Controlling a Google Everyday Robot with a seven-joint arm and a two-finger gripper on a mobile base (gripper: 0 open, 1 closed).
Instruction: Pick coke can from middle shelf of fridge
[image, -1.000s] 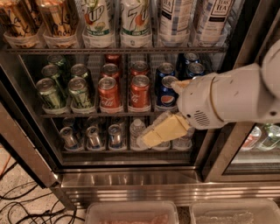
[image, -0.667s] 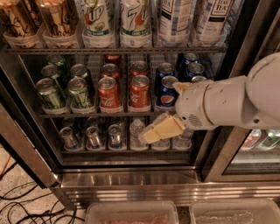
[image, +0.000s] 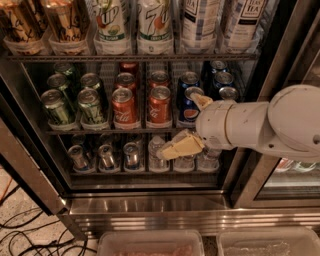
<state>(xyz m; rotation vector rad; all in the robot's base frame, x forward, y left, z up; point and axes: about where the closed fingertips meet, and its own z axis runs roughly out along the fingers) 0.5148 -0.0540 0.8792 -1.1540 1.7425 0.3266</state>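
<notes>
The fridge (image: 150, 200) stands open with several wire racks. On the middle shelf (image: 125, 131), two red coke cans (image: 124, 106) (image: 160, 104) stand at the front, with more red cans behind them. Green cans (image: 56, 106) are to their left and blue Pepsi cans (image: 189, 102) to their right. My gripper (image: 178, 125) comes in from the right on a white arm and is open and empty. One beige finger (image: 201, 101) is up by the Pepsi can, the other (image: 181, 147) is below the shelf rail. It sits just right of the right coke can.
Tall bottles (image: 152, 25) fill the rack above. Silver cans and small water bottles (image: 131, 155) fill the rack below. The steel door frame (image: 260, 150) is at the right and a steel sill (image: 150, 212) is below. Two plastic bins (image: 150, 245) sit at the bottom and cables (image: 30, 235) lie on the floor at the left.
The gripper has stayed almost in place before the Pepsi lane, edging slightly left. The white arm behind it has swung lower and more level.
</notes>
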